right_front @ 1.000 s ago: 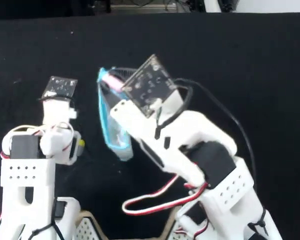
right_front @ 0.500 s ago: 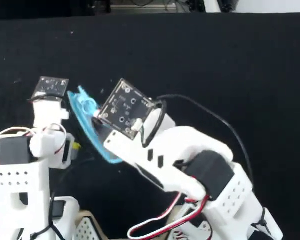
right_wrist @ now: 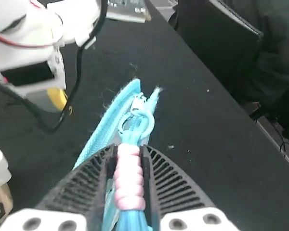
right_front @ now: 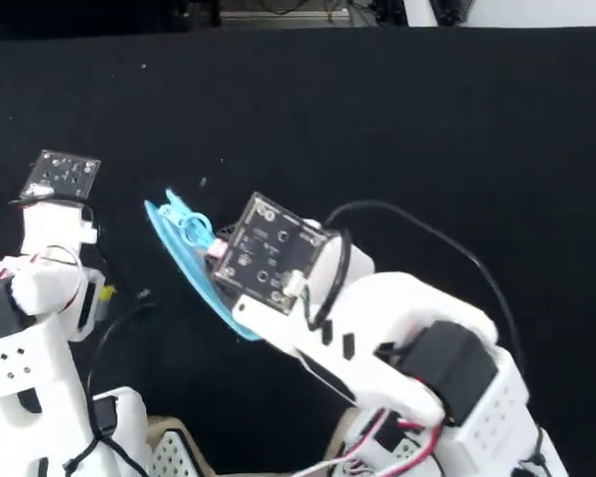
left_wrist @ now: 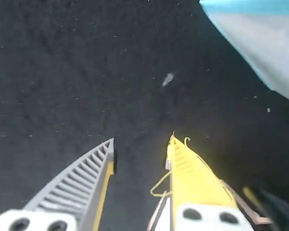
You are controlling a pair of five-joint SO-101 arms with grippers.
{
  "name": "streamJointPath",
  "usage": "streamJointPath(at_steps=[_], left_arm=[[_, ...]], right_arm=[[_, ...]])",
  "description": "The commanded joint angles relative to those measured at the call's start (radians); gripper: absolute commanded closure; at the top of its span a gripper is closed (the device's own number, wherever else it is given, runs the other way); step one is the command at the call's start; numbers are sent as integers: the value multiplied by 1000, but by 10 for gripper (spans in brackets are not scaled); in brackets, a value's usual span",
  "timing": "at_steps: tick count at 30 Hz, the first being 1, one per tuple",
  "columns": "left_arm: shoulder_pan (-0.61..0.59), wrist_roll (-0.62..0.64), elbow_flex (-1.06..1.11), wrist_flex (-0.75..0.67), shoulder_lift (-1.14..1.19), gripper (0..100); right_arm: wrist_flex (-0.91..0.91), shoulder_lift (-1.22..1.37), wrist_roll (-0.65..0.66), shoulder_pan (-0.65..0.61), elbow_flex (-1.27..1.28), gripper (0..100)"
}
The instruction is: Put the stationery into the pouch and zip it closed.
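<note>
- Zipping looks to be the step in hand: the pouch is held edge-on over the table's front-left part, between the two arms. Whether its lower edge touches the table, I cannot tell.
- Its zip ring sits just beyond the tips of the right claw, and the zip there looks closed or close to it.
- A pink ribbed piece lies along the pouch's top edge; it could be a zip pull or a stationery item, I cannot tell which.
- The right claw is clenched on the pouch's top edge, with the pink piece pinched between its fingers.
- The left claw is released, fingers spread with nothing between them, above bare table just beside the pouch's corner.
- Next move, by my judgement: the left claw needs to take the ring or the far end so that one claw braces while the other pulls. The ring is small and the pouch limp, so the aim must be fine.
- Count: one pouch, one ring, one pink piece, two claws.
</note>
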Motion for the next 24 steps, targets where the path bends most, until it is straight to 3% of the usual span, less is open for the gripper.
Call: streamJointPath(at_steps=[1, 12, 20, 24], left_arm=[[-8, -25, -81, 6, -68, 815], [117, -28, -81, 5, -446, 811], [251, -28, -76, 5, -390, 778], [309, -43, -81, 5, -338, 748]], right_arm=[[61, -33, 8, -8, -16, 988], [117, -38, 8, -8, 22, 988], [230, -38, 15, -9, 21, 988], [324, -38, 101, -9, 21, 988]])
